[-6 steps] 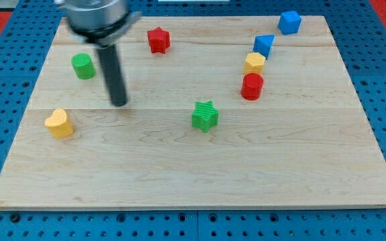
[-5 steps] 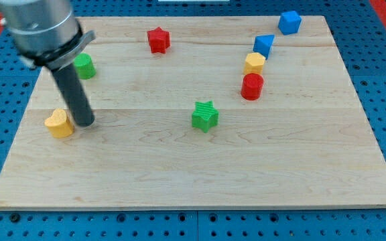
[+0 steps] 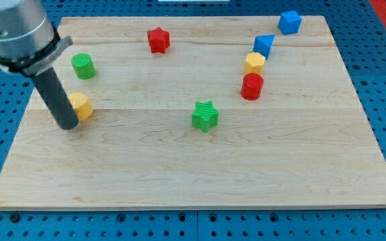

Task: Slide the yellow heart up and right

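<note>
The yellow heart [image 3: 81, 106] lies at the view's left on the wooden board [image 3: 193, 161], just below the green cylinder [image 3: 83, 65]. My tip [image 3: 68, 124] rests on the board right against the heart's lower left side, and the dark rod hides part of the heart. The rod rises up and left to the grey arm body at the view's top left corner.
A red star [image 3: 158, 39] sits near the top edge. A green star [image 3: 205, 116] sits near the middle. At the right stand a red cylinder [image 3: 252, 86], a yellow block [image 3: 254, 63], a blue triangular block [image 3: 264, 45] and a blue cube [image 3: 289, 22].
My tip swung from the board's middle left down to the heart's left side. The yellow heart has slid up and right, closer to the green cylinder.
</note>
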